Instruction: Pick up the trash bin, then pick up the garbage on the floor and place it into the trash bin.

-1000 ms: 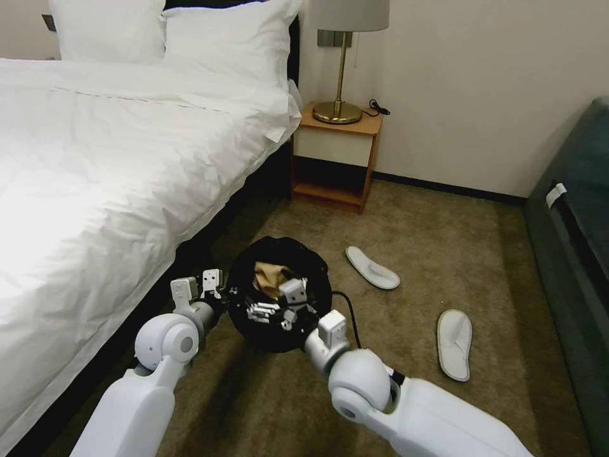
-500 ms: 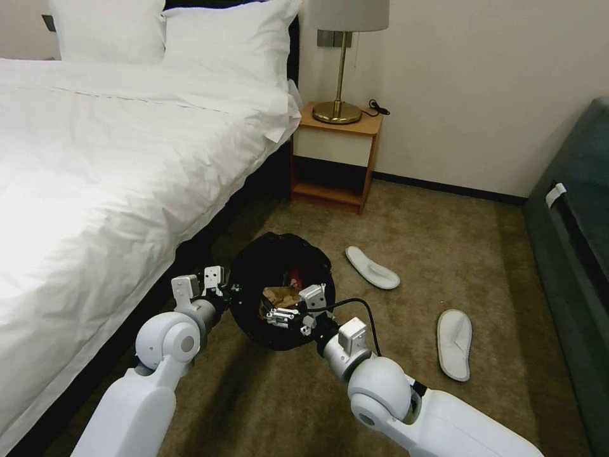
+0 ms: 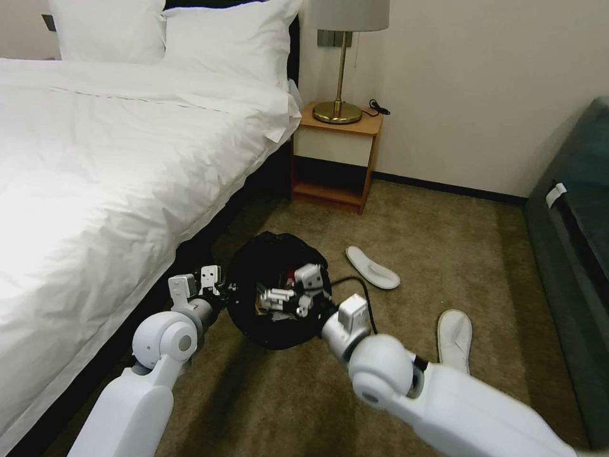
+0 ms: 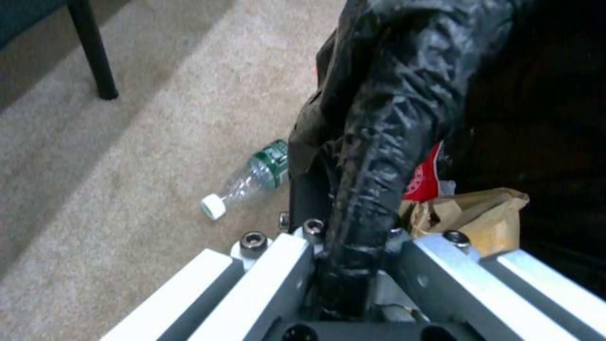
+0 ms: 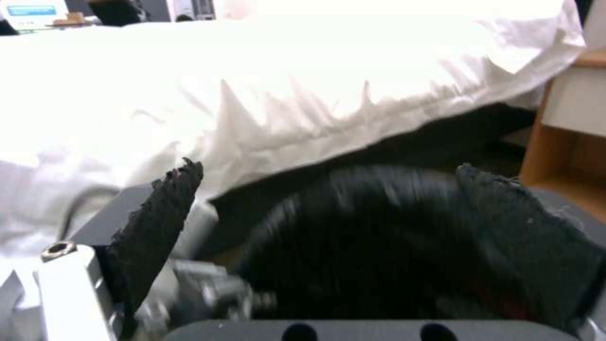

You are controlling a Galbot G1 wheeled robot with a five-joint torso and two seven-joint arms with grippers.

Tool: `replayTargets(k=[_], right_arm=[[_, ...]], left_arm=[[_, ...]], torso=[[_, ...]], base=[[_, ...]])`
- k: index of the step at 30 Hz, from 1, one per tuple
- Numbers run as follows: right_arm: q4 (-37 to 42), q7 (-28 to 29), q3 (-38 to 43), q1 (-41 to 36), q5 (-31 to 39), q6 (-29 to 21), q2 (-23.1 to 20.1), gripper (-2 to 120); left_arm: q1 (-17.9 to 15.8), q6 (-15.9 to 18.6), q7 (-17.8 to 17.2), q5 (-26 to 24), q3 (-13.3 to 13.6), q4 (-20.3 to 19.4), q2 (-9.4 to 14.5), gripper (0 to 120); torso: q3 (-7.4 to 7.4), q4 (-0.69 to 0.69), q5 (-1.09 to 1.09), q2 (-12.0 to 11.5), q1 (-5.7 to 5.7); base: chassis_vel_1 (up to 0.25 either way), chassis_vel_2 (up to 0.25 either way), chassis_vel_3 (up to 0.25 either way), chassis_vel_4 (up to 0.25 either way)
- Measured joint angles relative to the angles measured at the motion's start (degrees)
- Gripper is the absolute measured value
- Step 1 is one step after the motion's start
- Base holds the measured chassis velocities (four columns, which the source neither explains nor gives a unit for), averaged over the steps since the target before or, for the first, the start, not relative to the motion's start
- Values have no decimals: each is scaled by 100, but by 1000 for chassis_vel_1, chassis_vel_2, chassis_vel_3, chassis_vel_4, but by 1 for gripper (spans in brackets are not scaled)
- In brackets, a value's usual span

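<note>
My left gripper (image 4: 346, 265) is clamped on the rim of the round trash bin lined with a crinkled glossy black plastic bag (image 3: 254, 279), the bag's folded edge pinched between my two pale metal fingers (image 4: 271, 265), and it holds the bin just beside the bed's near edge. My right gripper (image 3: 269, 299) hangs over the bin's mouth with its fingers apart and nothing between them; its black padded fingertips (image 5: 161, 208) stand wide on either side of the dark opening.

Inside the bin lie a crumpled brown paper bag (image 4: 480, 215) and a red-and-white wrapper (image 4: 426, 175), touching each other. On the beige carpet (image 3: 444, 254), on the bin's outer side, lies a small clear plastic bottle with a green label and white cap (image 4: 249, 177).

To the right of the bin, two flat white slippers rest on the carpet, one farther (image 3: 372, 267) and one nearer (image 3: 455, 339). The white-sheeted bed (image 3: 108, 165) fills the left, with a wooden nightstand (image 3: 336, 158) at the far wall.
</note>
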Motion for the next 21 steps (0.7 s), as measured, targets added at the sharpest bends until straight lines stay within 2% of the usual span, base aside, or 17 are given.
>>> replayTargets(k=[6, 12, 14, 15, 16, 19, 20, 21], right_arm=[[159, 214, -221, 812, 515, -7, -30, 100], [338, 348, -53, 1089, 688, -67, -83, 100], [520, 407, 223, 1104, 748, -130, -250, 100], [660, 406, 559, 938, 743, -168, -455, 100], [660, 406, 559, 938, 743, -168, -455, 100], [822, 298, 1727, -20, 465, -147, -990, 100], [822, 298, 1727, -20, 465, -147, -990, 100], [827, 282, 2050, -344, 348, -107, -1078, 100]], left_arm=[[52, -55, 34, 73, -12, 74, 7, 0], [144, -101, 53, 138, -83, 44, 19, 0], [196, -135, 99, 199, -144, -10, 25, 0], [199, -184, 105, 233, -184, -21, 28, 0], [199, -184, 105, 233, -184, -21, 28, 0], [208, -294, 108, 334, -276, -88, 24, 0], [208, -294, 108, 334, -276, -88, 24, 0], [207, -302, 108, 334, -306, -110, 16, 0]], torso=[[0, 1, 0, 0, 0], [0, 3, 0, 0, 0], [0, 3, 1, 0, 0], [-1, 2, 1, 0, 0], [-1, 2, 1, 0, 0], [-1, -1, 2, 0, 0], [-1, -1, 2, 0, 0], [-1, -1, 2, 0, 0]], base=[[0, 0, 0, 0], [0, 0, 0, 0], [0, 0, 0, 0], [0, 0, 0, 0], [0, 0, 0, 0], [0, 0, 0, 0], [0, 0, 0, 0], [0, 0, 0, 0]])
